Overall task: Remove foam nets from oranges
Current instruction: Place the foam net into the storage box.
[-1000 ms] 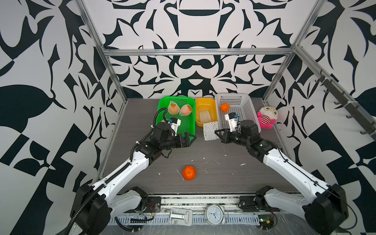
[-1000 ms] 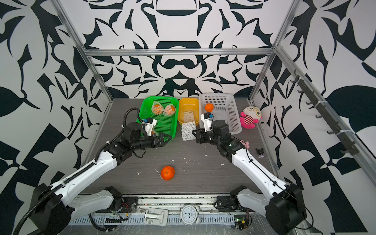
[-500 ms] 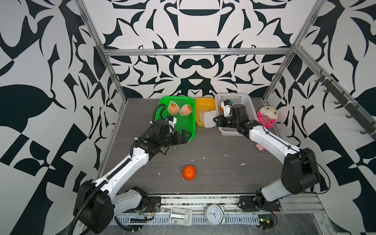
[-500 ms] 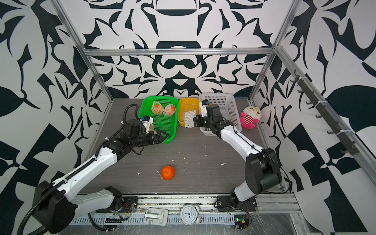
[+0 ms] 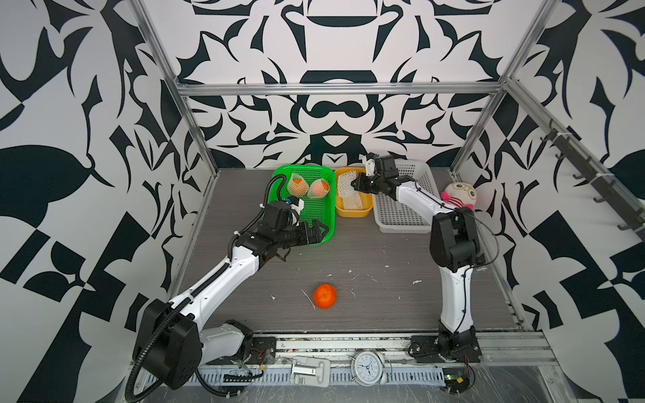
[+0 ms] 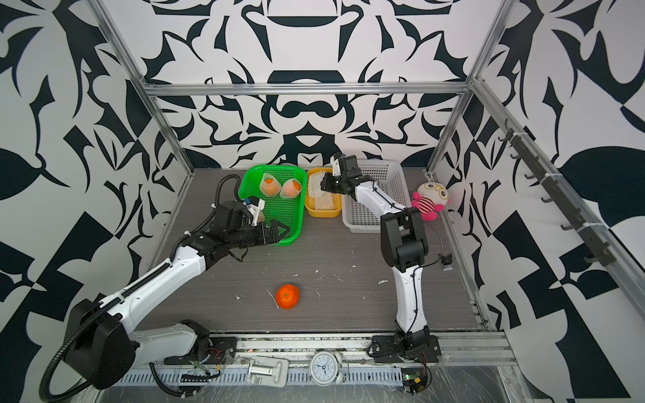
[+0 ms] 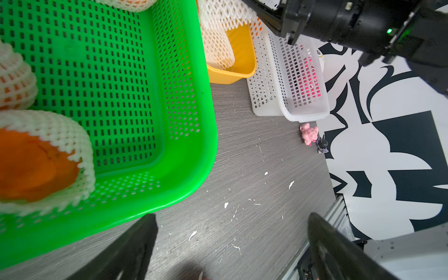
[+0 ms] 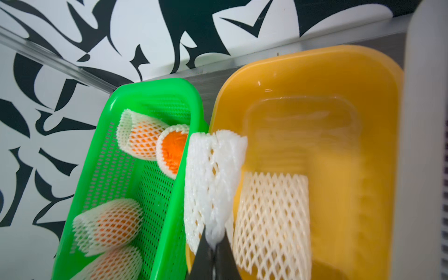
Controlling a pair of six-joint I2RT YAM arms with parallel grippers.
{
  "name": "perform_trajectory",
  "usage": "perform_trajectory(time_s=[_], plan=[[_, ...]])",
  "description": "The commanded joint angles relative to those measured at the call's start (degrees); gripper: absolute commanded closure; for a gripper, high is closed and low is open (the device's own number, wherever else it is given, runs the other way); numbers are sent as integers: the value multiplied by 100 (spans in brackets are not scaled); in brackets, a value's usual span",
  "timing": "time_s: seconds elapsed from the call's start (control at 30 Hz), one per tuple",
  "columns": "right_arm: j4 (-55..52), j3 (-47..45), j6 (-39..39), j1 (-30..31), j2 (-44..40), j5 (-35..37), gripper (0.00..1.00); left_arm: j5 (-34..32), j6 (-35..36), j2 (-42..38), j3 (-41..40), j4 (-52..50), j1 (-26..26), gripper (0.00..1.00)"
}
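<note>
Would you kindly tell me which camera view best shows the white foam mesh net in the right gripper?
The right wrist view: the white foam mesh net appears large and close, pinched in the right gripper. Both top views show it small; the left wrist view catches only part.

Bare orange [image 5: 324, 296] on table [image 5: 384, 307], four netted oranges [image 5: 297, 185] [image 5: 319, 188] in green basket [image 5: 314, 214], right gripper [image 5: 354, 183] pinching foam net [image 5: 343, 180] over yellow tub [image 5: 352, 211].
</note>
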Motion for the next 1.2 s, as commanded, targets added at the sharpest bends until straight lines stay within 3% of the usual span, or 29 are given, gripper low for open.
perform_trajectory(time_s=[0.0, 0.27, 0.47, 0.8, 0.9, 1.17], plan=[[-381, 743, 30, -31, 268, 1, 100, 102, 79, -14, 128, -58, 46, 0], [-668, 1909, 200, -49, 1260, -207, 97, 161, 108, -95, 42, -52, 107, 1], [-870, 2277, 71, -49, 1500, -61, 90, 181, 101, -170, -27, -34, 134, 1], [-1298, 2600, -175, -57, 1330, 280, 54, 178, 91, -280, -128, 18, 159, 1], [-1366, 2632, -256, -55, 1196, 429, 49, 178, 58, -302, -175, 44, 164, 1], [-2019, 3114, -327, -23, 1137, 505, 46, 164, 27, -330, -263, 109, 172, 0]])
